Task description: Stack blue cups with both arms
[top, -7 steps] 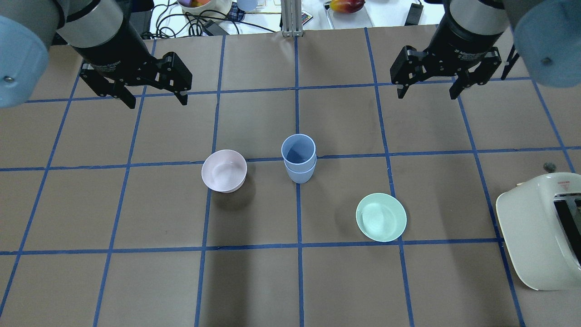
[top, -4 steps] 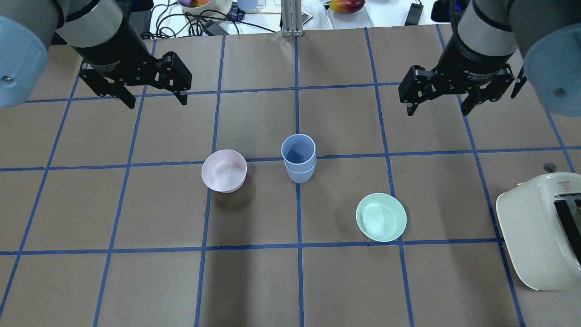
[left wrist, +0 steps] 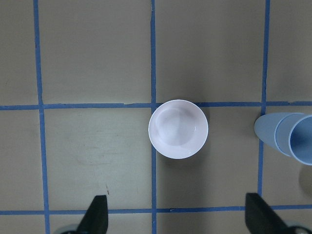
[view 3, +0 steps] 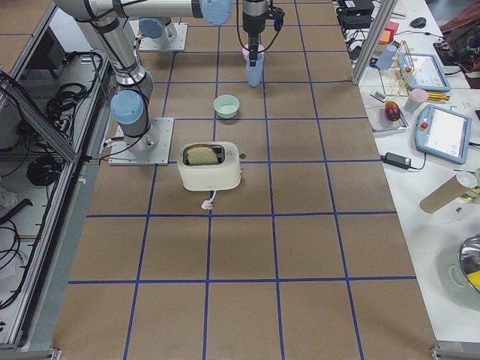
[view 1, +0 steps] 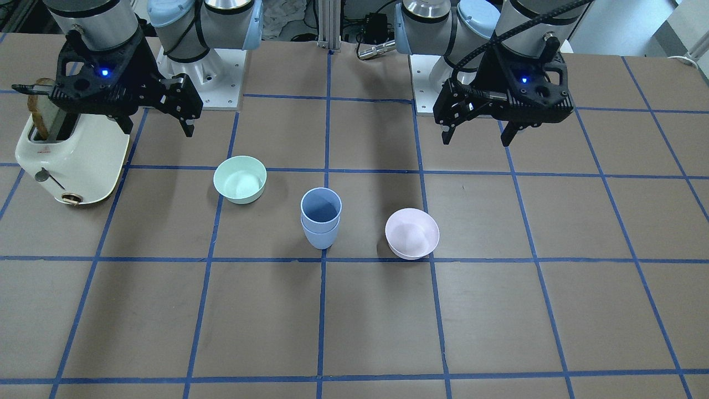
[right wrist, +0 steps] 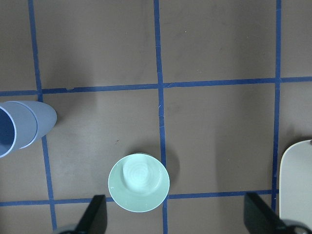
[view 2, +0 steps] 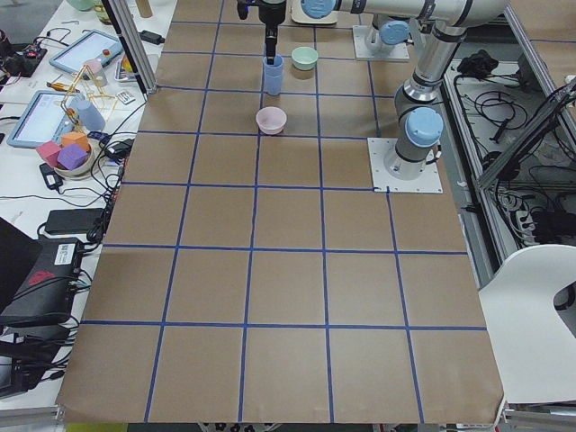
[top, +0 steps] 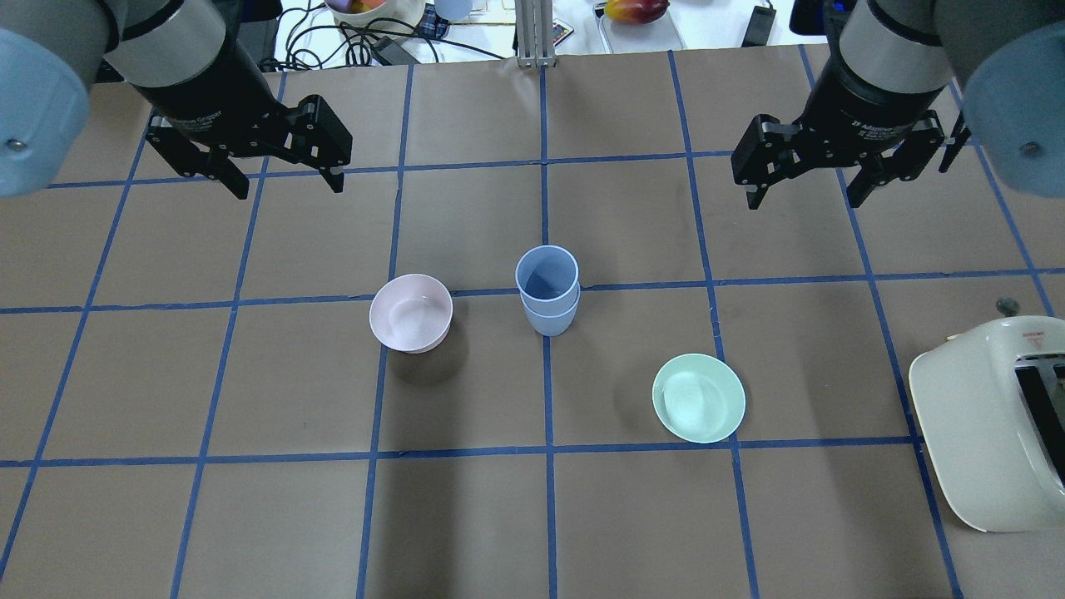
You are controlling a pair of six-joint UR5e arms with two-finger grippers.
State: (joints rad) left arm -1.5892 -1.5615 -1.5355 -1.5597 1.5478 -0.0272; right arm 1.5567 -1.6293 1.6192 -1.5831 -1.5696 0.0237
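Note:
The two blue cups [top: 547, 291] stand upright at the table's middle, one nested inside the other; they also show in the front view [view 1: 320, 218], at the left wrist view's right edge [left wrist: 287, 139] and the right wrist view's left edge [right wrist: 22, 126]. My left gripper [top: 287, 183] hangs open and empty high over the table's far left, also seen in the front view [view 1: 476, 138]. My right gripper [top: 805, 195] hangs open and empty over the far right, also seen in the front view [view 1: 158, 130]. Both are well apart from the cups.
A pale pink bowl [top: 411, 313] sits left of the cups. A mint-green bowl [top: 698, 398] sits to their front right. A cream toaster [top: 998, 420] holding a bread slice [view 1: 39, 108] stands at the right edge. Cables and clutter lie beyond the far edge.
My right gripper has moved right and slightly nearer, still open. My left gripper, the stacked cups and the bowls have not moved.

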